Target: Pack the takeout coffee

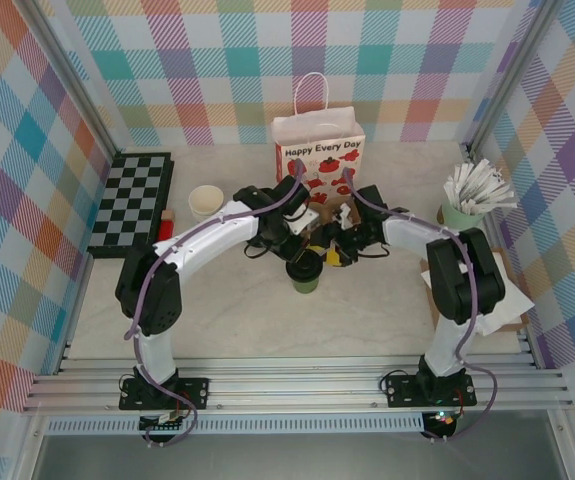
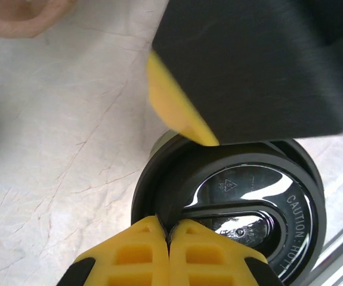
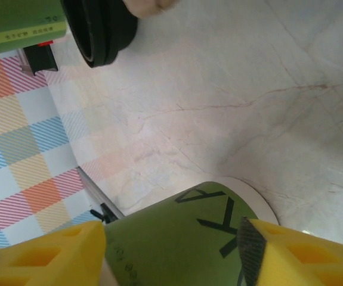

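The takeout coffee [image 1: 304, 272] stands upright on the marble table, a short way in front of the paper bag [image 1: 319, 152]. Its black lid [image 2: 243, 202] is seen from above in the left wrist view. My left gripper [image 2: 169, 231] is shut, its yellow tips together right at the lid's rim. My right gripper [image 3: 171, 238] stands open, a yellow finger on either side of the cup's green band [image 3: 177, 238]. The right gripper's black body [image 2: 260, 65] and one finger hang over the lid. Both grippers [image 1: 297, 245] [image 1: 333, 250] meet above the cup.
A chessboard [image 1: 132, 200] lies at the back left, with a lidless cream cup [image 1: 206, 202] beside it. A mint cup of white sticks [image 1: 470, 200] stands at the right wall. White paper [image 1: 512, 300] lies by the right arm.
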`<state>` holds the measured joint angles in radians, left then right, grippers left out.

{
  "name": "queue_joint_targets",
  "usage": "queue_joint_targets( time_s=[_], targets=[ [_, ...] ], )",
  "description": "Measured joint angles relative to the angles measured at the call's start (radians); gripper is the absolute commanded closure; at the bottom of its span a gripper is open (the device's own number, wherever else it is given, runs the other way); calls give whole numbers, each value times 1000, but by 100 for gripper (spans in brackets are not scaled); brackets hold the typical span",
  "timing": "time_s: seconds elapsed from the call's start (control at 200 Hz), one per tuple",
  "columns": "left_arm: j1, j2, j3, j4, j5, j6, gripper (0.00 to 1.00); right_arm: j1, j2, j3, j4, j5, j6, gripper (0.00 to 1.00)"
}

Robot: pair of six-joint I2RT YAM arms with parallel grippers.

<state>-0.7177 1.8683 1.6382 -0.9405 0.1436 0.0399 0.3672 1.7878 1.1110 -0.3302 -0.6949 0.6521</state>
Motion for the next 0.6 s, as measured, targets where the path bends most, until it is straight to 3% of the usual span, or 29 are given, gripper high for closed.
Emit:
queue_joint_targets(
  time_s=[0.035, 0.095, 0.225, 0.4, 0.6],
  targets=[
    [0, -4, -2, 1, -11, -27, 100, -2, -42, -16, 8, 27, 18, 23],
    [0, -15, -12, -1, -31, -91, 100, -6, -128, -53, 32, 69, 52, 0],
    [-3, -52, -36, -3, -74, -274, 100, -8, -267, -150, 127, 123, 107, 0],
    [-20, -84, -44, -26, -148, -520, 100, -10, -334, -303, 226, 145, 153, 0],
    [-33, -52, -37, -59, -189, -656, 100, -10, -342, -359, 264, 89, 148, 0]
  ],
)
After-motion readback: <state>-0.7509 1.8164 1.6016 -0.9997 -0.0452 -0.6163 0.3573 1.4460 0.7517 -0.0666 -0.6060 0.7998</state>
